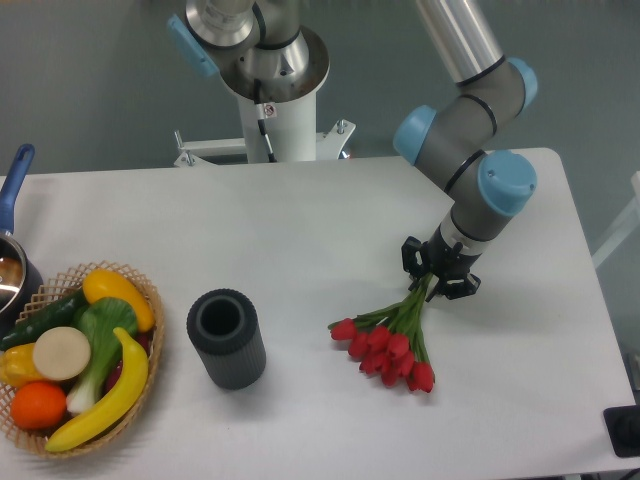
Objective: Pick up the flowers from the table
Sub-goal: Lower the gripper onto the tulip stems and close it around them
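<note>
The flowers [392,350], a bunch of red tulip buds on thin green stems, lie on the white table [330,220] at the right of centre, with the buds fanned toward the front. My gripper [438,277] points down over the upper end of the stems. Its black fingers [412,258] stand spread on either side of the stems, so it looks open around them. The fingertips and the very end of the stems are hidden under the wrist.
A dark grey ribbed cylinder cup [226,338] stands upright left of the flowers. A wicker basket [150,300] of toy fruit and vegetables sits at the front left, with a pot with a blue handle [14,190] behind it. The arm's base [268,80] is at the back edge.
</note>
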### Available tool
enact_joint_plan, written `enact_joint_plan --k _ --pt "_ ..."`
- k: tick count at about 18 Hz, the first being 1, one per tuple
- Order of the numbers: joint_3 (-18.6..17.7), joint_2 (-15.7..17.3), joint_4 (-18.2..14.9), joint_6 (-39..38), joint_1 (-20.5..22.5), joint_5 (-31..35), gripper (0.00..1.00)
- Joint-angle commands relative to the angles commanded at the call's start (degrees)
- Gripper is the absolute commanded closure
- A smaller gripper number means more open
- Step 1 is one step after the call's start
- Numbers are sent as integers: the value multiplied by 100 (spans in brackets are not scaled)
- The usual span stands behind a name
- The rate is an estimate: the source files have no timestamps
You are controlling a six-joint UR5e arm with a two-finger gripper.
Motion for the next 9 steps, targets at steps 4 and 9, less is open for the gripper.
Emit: enact_joint_plan --k 4,9 --pt "0 44 -70 -9 9 0 79" --pt "-35 307 -105 -114 44 -9 79"
